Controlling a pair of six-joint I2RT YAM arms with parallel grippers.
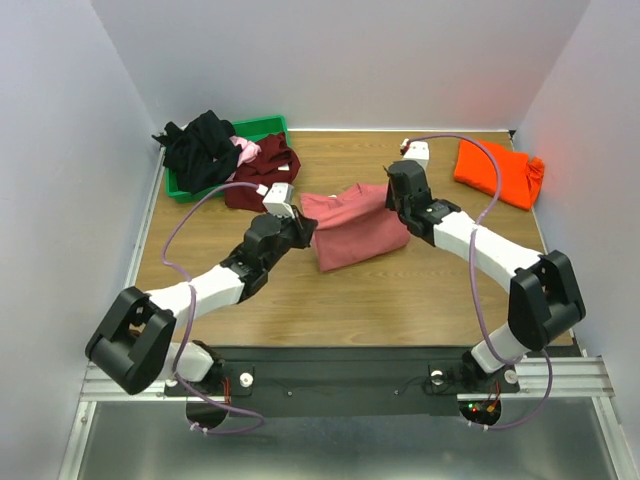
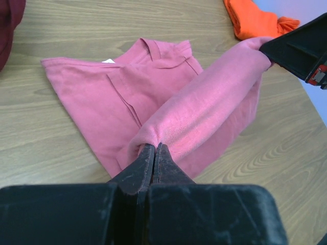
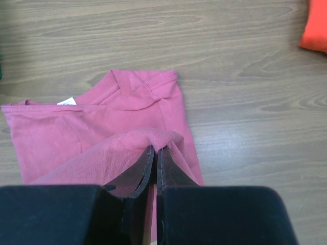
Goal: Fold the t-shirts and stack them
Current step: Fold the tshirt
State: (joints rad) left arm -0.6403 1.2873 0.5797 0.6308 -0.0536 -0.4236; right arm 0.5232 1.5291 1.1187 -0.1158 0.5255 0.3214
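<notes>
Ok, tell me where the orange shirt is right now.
In the top view, the orange shirt lies at the far right corner of the table, past the right arm, well apart from the pink shirt at mid-table.

The left wrist view cuts the maroon shirt (image 2: 8,23) at its left edge and the orange shirt (image 2: 255,20) at the top. Only a corner of the white neck label (image 3: 66,101) on the salmon-pink shirt (image 3: 51,132) shows past a fold. From above, the light pink shirt (image 1: 245,150) lies mostly buried between the black shirt (image 1: 200,150) and the maroon one, and the black shirt covers much of the green bin (image 1: 262,126). The small white object (image 1: 415,152) on the right gripper is its wrist camera
</notes>
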